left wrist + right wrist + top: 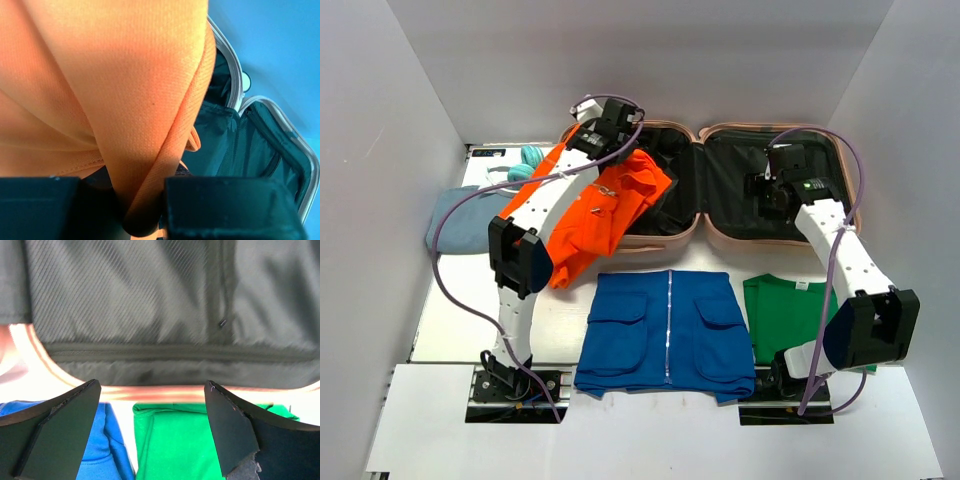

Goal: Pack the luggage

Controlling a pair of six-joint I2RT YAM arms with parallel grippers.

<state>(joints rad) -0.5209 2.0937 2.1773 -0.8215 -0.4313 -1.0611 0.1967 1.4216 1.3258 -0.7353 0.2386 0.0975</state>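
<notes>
The luggage (pixel 665 243), a pale pink clamshell with black lining, lies open at the back of the table. My left gripper (pixel 620 135) hangs over its left half, shut on an orange garment (pixel 600 215) that drapes down over the case's left edge. In the left wrist view the orange cloth (pixel 125 90) is pinched between the jaws of the left gripper (pixel 142 210), with the luggage rim (pixel 235 80) beyond. My right gripper (pixel 770 195) hovers open over the right half. In the right wrist view the right gripper (pixel 152 385) is empty above the lining (pixel 150 315).
A folded blue zip-front garment lies in front of the case, and a folded green garment (pixel 790 315) lies to its right. A grey-blue garment (pixel 465 220) and teal headphones (pixel 525 165) sit at the back left. White walls enclose the table.
</notes>
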